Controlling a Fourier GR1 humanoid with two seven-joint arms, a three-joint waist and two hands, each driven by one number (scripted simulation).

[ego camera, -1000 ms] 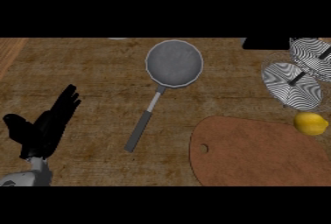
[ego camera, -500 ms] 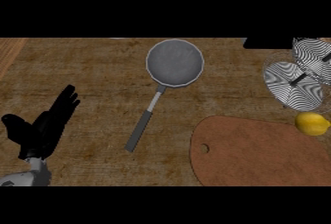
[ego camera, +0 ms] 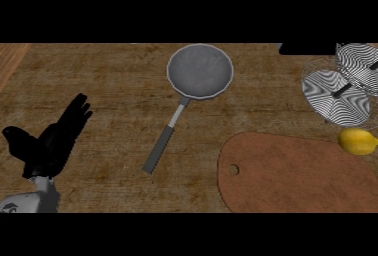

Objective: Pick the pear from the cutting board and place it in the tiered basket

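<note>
Nothing has visibly shifted since half a second ago: the left hand stays at the near left of the brown wooden counter, and the pear has not budged. That black hand is spread open with straight fingers pointing to the far side and the thumb out to the left. It holds nothing and touches nothing. The right hand is out of view.

The small yellow pear lies on the far right edge of the reddish-brown rounded cutting board, close to the view's right border. Its long axis runs roughly left to right; which end carries the stem cannot be told.

Just beyond the pear stands the wire tiered basket with its black-and-white striped trays. A round grey frying pan lies at the far centre, its handle slanting toward the near left, between the hand and the board. The pan is well apart from both the pear and the hand.
</note>
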